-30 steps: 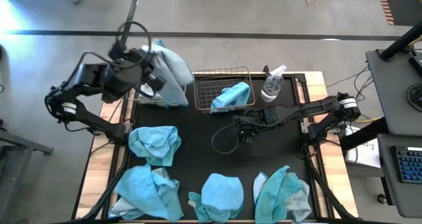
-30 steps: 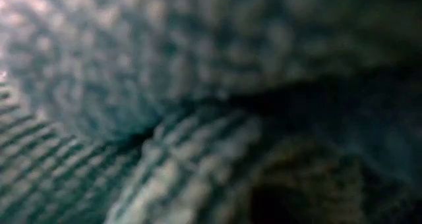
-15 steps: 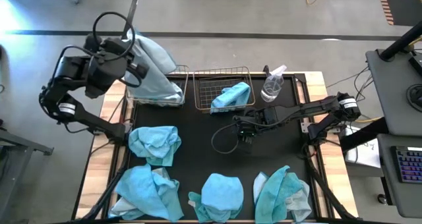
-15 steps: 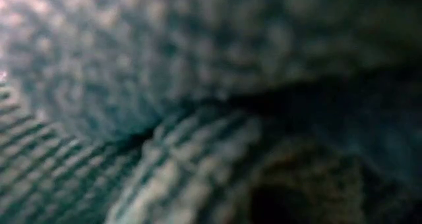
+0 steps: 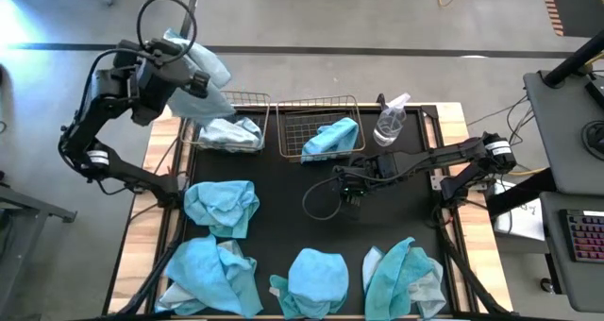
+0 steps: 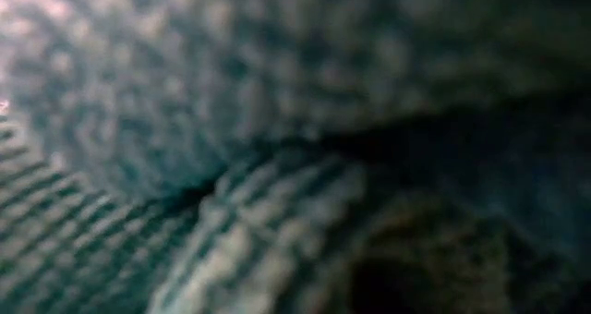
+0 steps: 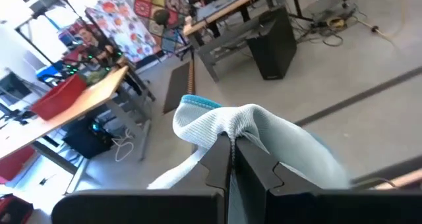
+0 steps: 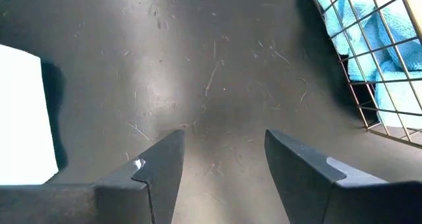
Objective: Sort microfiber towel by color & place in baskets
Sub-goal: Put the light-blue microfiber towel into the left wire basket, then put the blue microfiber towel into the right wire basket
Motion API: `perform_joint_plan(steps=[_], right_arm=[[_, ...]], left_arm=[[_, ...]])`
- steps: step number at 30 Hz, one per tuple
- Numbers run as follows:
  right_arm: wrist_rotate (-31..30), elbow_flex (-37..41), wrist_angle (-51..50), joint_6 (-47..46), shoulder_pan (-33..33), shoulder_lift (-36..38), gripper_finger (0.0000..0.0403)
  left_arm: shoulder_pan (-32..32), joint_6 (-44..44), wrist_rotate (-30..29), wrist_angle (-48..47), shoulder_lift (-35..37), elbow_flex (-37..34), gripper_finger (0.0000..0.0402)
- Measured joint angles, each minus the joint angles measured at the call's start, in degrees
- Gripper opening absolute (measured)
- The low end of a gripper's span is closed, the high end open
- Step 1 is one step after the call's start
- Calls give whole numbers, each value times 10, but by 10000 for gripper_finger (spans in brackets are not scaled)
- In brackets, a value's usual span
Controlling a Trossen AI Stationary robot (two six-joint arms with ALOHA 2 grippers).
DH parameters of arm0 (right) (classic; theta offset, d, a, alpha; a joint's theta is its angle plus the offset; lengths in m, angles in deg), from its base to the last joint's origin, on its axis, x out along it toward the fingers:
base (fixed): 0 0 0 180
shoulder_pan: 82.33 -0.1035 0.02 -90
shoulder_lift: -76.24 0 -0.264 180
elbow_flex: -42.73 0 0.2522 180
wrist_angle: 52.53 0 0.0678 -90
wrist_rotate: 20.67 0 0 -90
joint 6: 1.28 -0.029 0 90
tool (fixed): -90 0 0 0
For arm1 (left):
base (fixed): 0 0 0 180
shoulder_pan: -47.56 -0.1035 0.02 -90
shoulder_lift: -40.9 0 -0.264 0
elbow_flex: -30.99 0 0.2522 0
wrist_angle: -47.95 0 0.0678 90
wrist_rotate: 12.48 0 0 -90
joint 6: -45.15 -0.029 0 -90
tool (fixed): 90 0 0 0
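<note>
Left gripper (image 5: 193,78) raised over far-left table corner, fingers (image 7: 217,159) clamped on pale grey-blue fuzzy microfiber towel (image 5: 203,94); towel's lower end drapes into left brassy wire-mesh basket (image 5: 262,109). Right brassy wire-mesh basket (image 5: 288,132) alongside holds bright turquoise fuzzy towel (image 5: 332,136). Clear plastic spray bottle (image 5: 391,121) just right of it. Right gripper (image 8: 221,168) low over black mat (image 5: 283,217) at table centre, fingers spread, empty. Three turquoise towels (image 5: 221,207) near edge, a fourth farther back at left.

My black-topped table (image 5: 293,227) carries two wire baskets (image 5: 316,125), a spray bottle (image 5: 390,121), and four loose turquoise towels (image 5: 220,206).
</note>
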Motion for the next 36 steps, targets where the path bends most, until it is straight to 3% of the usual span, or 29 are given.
perform_joint_plan(steps=[10, 14, 19, 27, 30, 36], right_arm=[[0, 0, 0, 1, 0, 0, 206], [0, 0, 0, 1, 0, 0, 206], [0, 0, 0, 1, 0, 0, 206], [0, 0, 0, 1, 0, 0, 206], [0, 0, 0, 1, 0, 0, 206], [0, 0, 0, 3, 0, 0, 206]], left_arm=[[-9, -8, 3, 0, -13, -22, 10], [-28, -8, 10, -5, -13, -36, 44], [-60, -8, 91, -6, -13, -43, 104], [-70, 7, 115, -6, -13, -67, 167], [-71, 20, 198, -7, -13, -77, 171], [-42, 11, 460, 40, -13, -104, 171]])
